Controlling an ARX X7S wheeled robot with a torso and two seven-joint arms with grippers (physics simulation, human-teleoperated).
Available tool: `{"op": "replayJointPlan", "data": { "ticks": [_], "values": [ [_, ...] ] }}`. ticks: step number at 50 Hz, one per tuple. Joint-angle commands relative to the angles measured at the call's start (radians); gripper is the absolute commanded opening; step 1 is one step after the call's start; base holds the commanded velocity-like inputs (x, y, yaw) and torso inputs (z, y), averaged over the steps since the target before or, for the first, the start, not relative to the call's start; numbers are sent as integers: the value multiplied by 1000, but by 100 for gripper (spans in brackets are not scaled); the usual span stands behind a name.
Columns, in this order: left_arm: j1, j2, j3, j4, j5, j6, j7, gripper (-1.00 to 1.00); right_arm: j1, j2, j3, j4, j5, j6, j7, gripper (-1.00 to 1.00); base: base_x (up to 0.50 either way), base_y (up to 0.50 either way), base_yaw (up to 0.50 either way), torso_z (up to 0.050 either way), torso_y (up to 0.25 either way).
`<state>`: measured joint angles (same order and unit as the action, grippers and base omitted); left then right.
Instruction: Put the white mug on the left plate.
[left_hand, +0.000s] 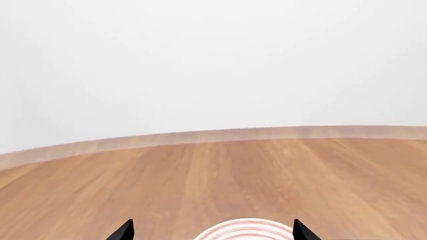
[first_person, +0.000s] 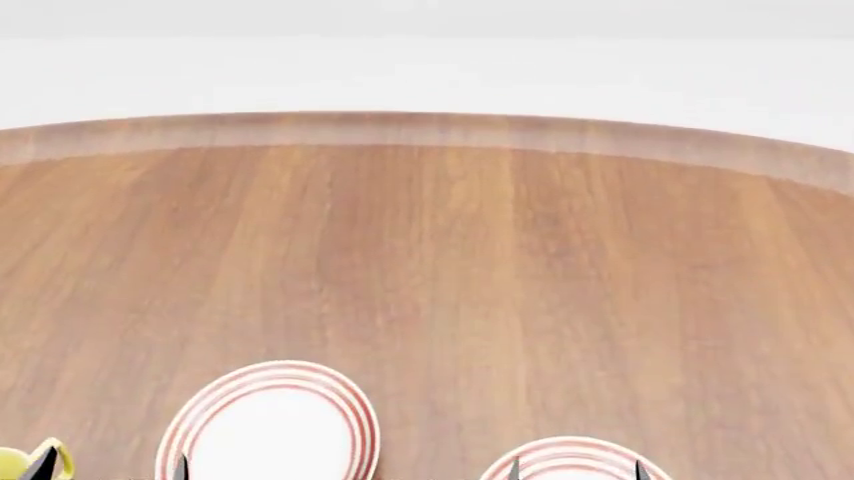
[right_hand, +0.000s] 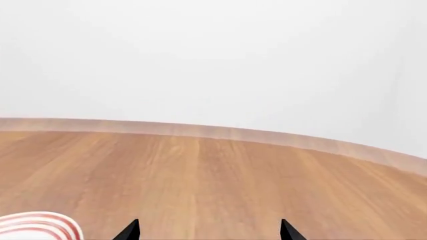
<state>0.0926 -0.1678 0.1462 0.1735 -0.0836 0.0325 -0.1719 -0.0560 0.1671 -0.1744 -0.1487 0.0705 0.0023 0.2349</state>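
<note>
White mug out of sight in all views. Left plate (first_person: 274, 425), white with red rings, bare, lying flat on table (first_person: 441, 260) by left claw's right tip. Right plate (first_person: 574, 460) between right claw (first_person: 577, 468) tips. Yellow mug (first_person: 20, 462) just outside left claw. Both claws spread open, holding nothing.

Table (first_person: 467, 260): I see wood, warm brown, fine straight grain, smooth with a soft sheen; left plate (first_person: 271, 425): I read smooth white glaze, red-ringed rim; fingertips (right_hand: 130, 231): I note plain matt black.
</note>
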Motion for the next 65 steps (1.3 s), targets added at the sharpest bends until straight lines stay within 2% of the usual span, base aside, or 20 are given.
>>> {"op": "replayJointPlan", "data": {
  "ticks": [1, 8, 10, 22, 26, 30, 32, 35, 46, 55, 61, 62, 64, 65],
  "values": [
    [9, -13, 17, 1, -3, 22, 6, 100, 1, 5, -6, 13, -1, -12, 13, 100, 0, 0, 0, 0, 0],
    [25, -28, 30, 38, -72, 32, 55, 100, -5, 11, -7, 7, 7, -20, 16, 100, 0, 0, 0, 0, 0],
    [30, -48, 55, 12, -23, 59, 64, 100, -7, 12, -11, 4, 8, -23, 15, 100, 0, 0, 0, 0, 0],
    [102, -158, -26, 35, -89, 141, 111, 100, 1, 14, -16, 33, 21, -47, 16, 100, 0, 0, 0, 0, 0],
    [225, -221, -58, 82, -143, 259, 175, 100, 6, 15, -15, 49, 29, -52, 16, 100, 0, 0, 0, 0, 0],
    [283, -249, -78, 76, -125, 341, 195, 100, 9, 18, -12, 57, 42, -61, 12, 100, 0, 0, 0, 0, 0],
    [297, -245, -81, -14, -117, 449, 224, 100, 12, 17, -15, 62, 43, -64, 11, 100, 0, 0, 0, 0, 0],
    [341, -267, -103, -23, -111, 512, 237, 100, 25, 14, -22, 85, 44, -69, 8, 100, 0, 0, 0, 0, 0],
    [396, -320, -113, -85, -122, 596, 292, 100, 27, 19, -25, 89, 51, -70, 14, 100, 0, 0, 0, 0, 0],
    [462, -367, -142, -100, -188, 670, 332, 100, 31, 22, -31, 97, 53, -74, 19, 100, 0, 0, 0, 0, 0],
    [493, -363, -121, -138, -126, 693, 352, 100, 30, 25, -33, 94, 53, -73, 23, 100, 0, 0, 0, 0, 0],
    [540, -355, -128, -139, -40, 723, 345, 100, 28, 25, -35, 92, 51, -74, 24, 100, 0, 0, 0, 0, 0],
    [569, -362, -138, -124, -41, 730, 343, 100, 28, 26, -37, 91, 51, -74, 25, 100, 0, 0, 0, 0, 0],
    [689, -345, -183, -94, 39, 814, 325, 100, 37, 22, -38, 106, 51, -75, 26, 100, 0, 0, 0, 0, 0]
  ]
}}
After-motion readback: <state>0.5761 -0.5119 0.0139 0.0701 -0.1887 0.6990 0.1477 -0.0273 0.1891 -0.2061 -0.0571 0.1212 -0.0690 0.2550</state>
